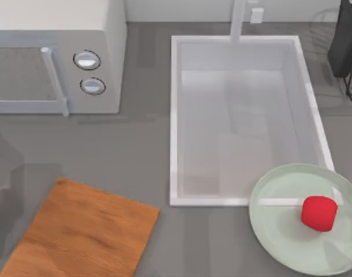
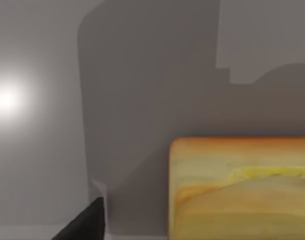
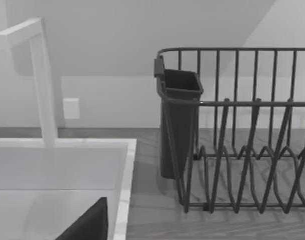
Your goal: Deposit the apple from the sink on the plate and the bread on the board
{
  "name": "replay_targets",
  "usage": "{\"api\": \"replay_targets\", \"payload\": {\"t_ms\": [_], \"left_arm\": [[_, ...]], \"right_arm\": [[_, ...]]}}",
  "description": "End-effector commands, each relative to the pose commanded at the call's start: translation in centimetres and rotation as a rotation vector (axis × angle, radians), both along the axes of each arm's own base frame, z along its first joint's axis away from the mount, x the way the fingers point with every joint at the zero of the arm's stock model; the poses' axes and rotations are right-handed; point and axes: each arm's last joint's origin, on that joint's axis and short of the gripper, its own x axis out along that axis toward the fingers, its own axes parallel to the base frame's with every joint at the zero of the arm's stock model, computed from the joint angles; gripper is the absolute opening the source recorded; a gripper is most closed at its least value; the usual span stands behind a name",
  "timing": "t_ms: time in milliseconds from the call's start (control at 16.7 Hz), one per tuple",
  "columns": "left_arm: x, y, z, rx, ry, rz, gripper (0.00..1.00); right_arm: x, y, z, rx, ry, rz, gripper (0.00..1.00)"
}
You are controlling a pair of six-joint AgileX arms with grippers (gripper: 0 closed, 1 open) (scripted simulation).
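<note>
Red, rounded apple [image 1: 319, 213] sits on the pale green plate [image 1: 280, 231]; golden-crusted bread [image 2: 242, 190] lies just beside my left fingers [image 2: 85, 225], whose opening I cannot tell.

The board [image 1: 83, 234], at the table's [image 1: 135, 150] near left corner, looked like matt wood with visible grain. The plate [image 1: 280, 231] was glossy and smooth (perhaps glazed ceramic). The apple [image 1: 319, 213] had a plain, even surface. The sink [image 1: 176, 115] looked smooth and white. The dish rack [image 3: 242, 135] was of thin dark wire.
</note>
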Motion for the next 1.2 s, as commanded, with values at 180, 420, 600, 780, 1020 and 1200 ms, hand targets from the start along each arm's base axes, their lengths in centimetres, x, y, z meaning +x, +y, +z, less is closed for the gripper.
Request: {"api": "replay_targets", "payload": {"t_ms": [180,420,600,780,1020,1200], "left_arm": [[0.00,0.00,0.00,0.000,0.000,0.000,0.92],[0.00,0.00,0.00,0.000,0.000,0.000,0.62],[0.00,0.00,0.00,0.000,0.000,0.000,0.40],[0.00,0.00,0.00,0.000,0.000,0.000,0.17],[0.00,0.00,0.00,0.000,0.000,0.000,0.00],[0.00,0.00,0.00,0.000,0.000,0.000,0.00]], "right_arm": [[0.00,0.00,0.00,0.000,0.000,0.000,1.00],[0.00,0.00,0.00,0.000,0.000,0.000,1.00],[0.00,0.00,0.00,0.000,0.000,0.000,1.00],[0.00,0.00,0.00,0.000,0.000,0.000,1.00],[0.00,0.00,0.00,0.000,0.000,0.000,1.00],[0.00,0.00,0.00,0.000,0.000,0.000,1.00]]}}
